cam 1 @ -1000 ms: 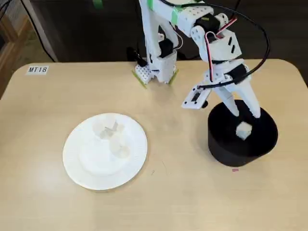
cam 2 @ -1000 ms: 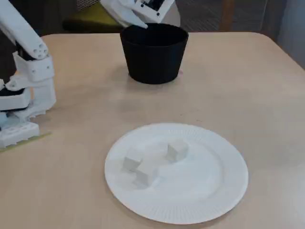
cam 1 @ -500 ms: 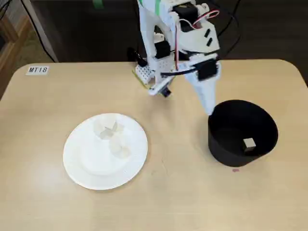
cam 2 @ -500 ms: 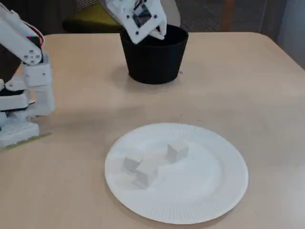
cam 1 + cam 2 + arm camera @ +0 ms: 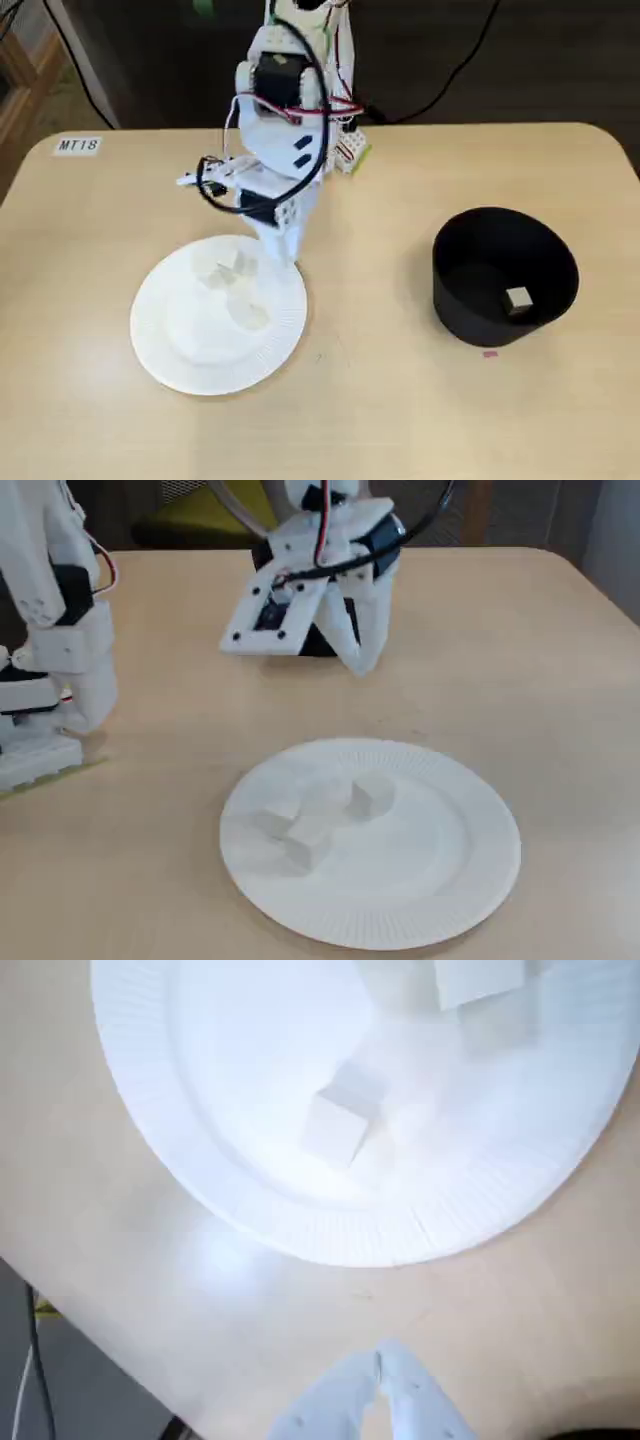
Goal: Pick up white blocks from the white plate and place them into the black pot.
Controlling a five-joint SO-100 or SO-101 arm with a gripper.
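The white plate (image 5: 165,362) lies left of centre on the table, with a few white blocks on it, among them one near its top (image 5: 226,268) and one nearer the middle (image 5: 254,314). My gripper (image 5: 290,250) hovers shut and empty over the plate's upper right rim. In the wrist view the fingertips (image 5: 380,1358) meet just outside the plate (image 5: 330,1242), with a block (image 5: 338,1120) on it. The black pot (image 5: 470,310) stands at the right with one white block (image 5: 517,298) inside. In a fixed view my gripper (image 5: 362,666) hangs in front of the pot (image 5: 319,642), beyond the plate (image 5: 400,935).
The arm's base (image 5: 346,150) stands at the table's far edge, also seen at the left (image 5: 48,690) in a fixed view. A label reading MT18 (image 5: 78,145) is stuck at the far left corner. A small pink mark (image 5: 489,352) lies by the pot.
The gripper let a white block fall into the pot, shut, and swung left from above the pot to the plate's upper right rim. The block now rests on the pot's bottom.
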